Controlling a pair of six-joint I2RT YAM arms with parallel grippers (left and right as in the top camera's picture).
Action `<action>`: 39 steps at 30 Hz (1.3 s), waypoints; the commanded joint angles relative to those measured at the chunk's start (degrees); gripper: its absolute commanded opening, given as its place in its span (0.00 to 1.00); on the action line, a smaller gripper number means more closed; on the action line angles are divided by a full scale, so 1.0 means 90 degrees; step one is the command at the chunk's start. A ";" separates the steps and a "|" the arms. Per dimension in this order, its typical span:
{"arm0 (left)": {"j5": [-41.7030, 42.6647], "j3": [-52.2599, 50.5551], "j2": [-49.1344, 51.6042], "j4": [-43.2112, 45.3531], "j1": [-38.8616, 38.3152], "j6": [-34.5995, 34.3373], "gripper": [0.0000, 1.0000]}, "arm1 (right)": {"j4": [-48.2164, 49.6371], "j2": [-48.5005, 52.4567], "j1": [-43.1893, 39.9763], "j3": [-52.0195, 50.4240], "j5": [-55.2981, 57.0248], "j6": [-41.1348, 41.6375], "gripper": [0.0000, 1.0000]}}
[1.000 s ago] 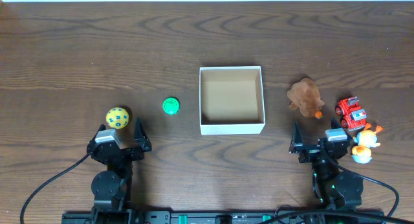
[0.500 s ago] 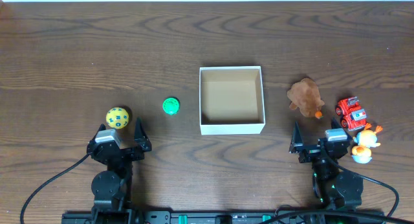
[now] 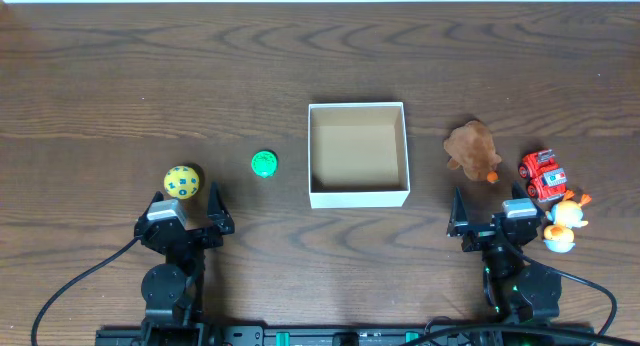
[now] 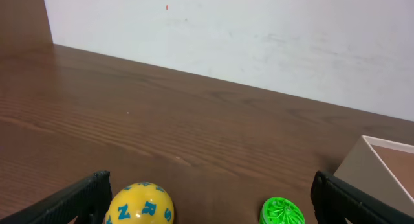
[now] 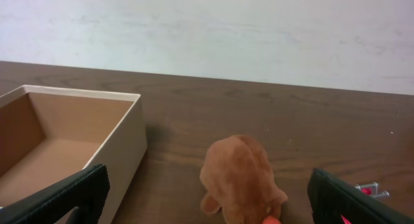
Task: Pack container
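The container (image 3: 358, 197), a square white box with a tan inside, sits empty at the table's middle; it also shows in the right wrist view (image 5: 123, 140) and the left wrist view (image 4: 381, 160). My left gripper (image 3: 184, 214) is open, just in front of a yellow ball with blue letters (image 3: 182, 182) (image 4: 140, 203). A green disc (image 3: 264, 163) (image 4: 282, 212) lies between ball and box. My right gripper (image 3: 494, 214) is open, just in front of a brown plush toy (image 3: 472, 150) (image 5: 240, 179).
A red toy truck (image 3: 542, 174) and a white-and-orange duck toy (image 3: 563, 224) lie at the right, beside the right gripper. A white wall stands behind the table's far edge in both wrist views.
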 commanded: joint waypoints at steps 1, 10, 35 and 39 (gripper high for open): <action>-0.0039 -0.0146 0.0002 -0.0221 0.0032 0.0056 0.98 | -0.0029 -0.0036 -0.0058 -0.0010 0.0051 0.0090 0.99; -0.0039 -0.0146 0.0002 -0.0221 0.0032 0.0058 0.98 | -0.0029 -0.0036 -0.0058 -0.0010 0.0051 0.0090 0.99; 0.0338 0.0432 0.0189 -0.0554 0.0032 -0.0170 0.98 | 0.0015 0.0029 -0.0058 0.0240 -0.0151 0.1010 0.99; 0.0335 0.1447 0.0806 -0.1141 0.0032 -0.0165 0.98 | -0.0437 0.0435 -0.0066 0.0991 -0.0058 0.1042 0.99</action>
